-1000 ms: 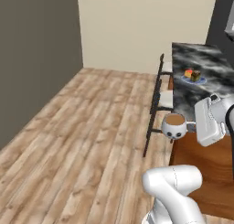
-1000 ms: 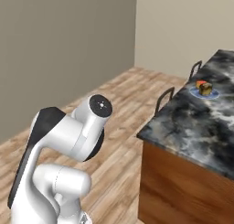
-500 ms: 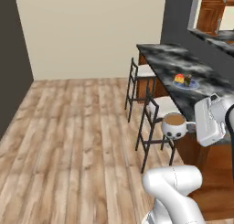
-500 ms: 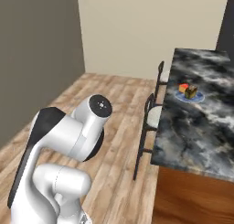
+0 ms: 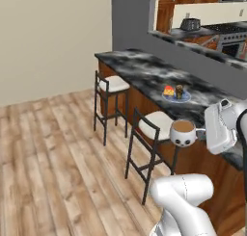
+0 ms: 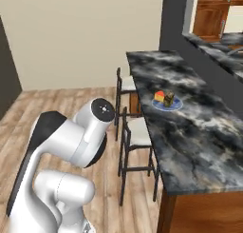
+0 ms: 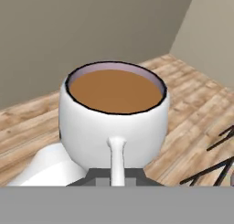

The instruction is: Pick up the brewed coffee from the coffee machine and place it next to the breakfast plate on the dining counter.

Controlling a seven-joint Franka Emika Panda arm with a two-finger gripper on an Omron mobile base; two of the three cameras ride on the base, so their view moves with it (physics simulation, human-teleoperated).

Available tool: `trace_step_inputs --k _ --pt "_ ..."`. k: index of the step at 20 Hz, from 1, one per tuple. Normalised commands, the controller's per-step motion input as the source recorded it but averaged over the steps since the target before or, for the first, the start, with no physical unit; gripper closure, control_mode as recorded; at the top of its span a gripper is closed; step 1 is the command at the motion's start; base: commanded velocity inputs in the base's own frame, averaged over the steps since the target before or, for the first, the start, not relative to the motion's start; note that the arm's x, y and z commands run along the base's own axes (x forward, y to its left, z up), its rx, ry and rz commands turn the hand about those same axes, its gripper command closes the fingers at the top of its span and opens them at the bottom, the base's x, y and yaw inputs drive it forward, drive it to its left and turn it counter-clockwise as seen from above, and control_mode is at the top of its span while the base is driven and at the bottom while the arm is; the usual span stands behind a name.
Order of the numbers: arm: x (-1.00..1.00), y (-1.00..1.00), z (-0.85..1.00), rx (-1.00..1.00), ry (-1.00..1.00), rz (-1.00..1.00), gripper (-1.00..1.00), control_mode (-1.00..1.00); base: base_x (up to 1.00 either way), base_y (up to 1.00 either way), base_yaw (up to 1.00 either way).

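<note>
- I carry the brewed coffee (image 5: 183, 132) by its handle in my gripper (image 5: 202, 131): in the hand view the mug (image 7: 114, 115) sits right in front of me, handle pointing straight back at the bottom of the frame, where my fingertips are hidden, and the brown coffee lies level in the cup.
- The relation that matters now: in the left base view the breakfast plate (image 5: 176, 96) lies above the mug and just left of it in the frame, so further along the dining counter (image 5: 144, 71) and in over the stone.
- The mug hangs at the right of that frame, in front of the surface's near edge and above a white-seated stool (image 5: 157, 125), not yet over the stone.
- In the right base view the plate (image 6: 167, 102) sits near the surface's left edge, with bare marbled stone (image 6: 199, 146) all around it, most of it below and to the right in the frame.
- My judgement: I must carry the mug upward in the left base frame and in over the edge, then set it down beside the plate, not on it.
</note>
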Motion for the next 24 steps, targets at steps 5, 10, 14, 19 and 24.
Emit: trace_step_inputs --k 5,10,14,19,24 --pt "0.0 0.0 0.0 0.0 0.0 0.0 1.0 1.0 0.79 0.44 -0.62" --pt "0.0 0.0 0.0 0.0 0.0 0.0 1.0 1.0 0.78 0.45 -0.62" --pt "0.0 0.0 0.0 0.0 0.0 0.0 1.0 1.0 0.76 0.57 -0.62" --pt "0.0 0.0 0.0 0.0 0.0 0.0 1.0 1.0 0.62 0.55 -0.62" --pt "0.0 0.0 0.0 0.0 0.0 0.0 1.0 1.0 0.54 0.43 -0.61"
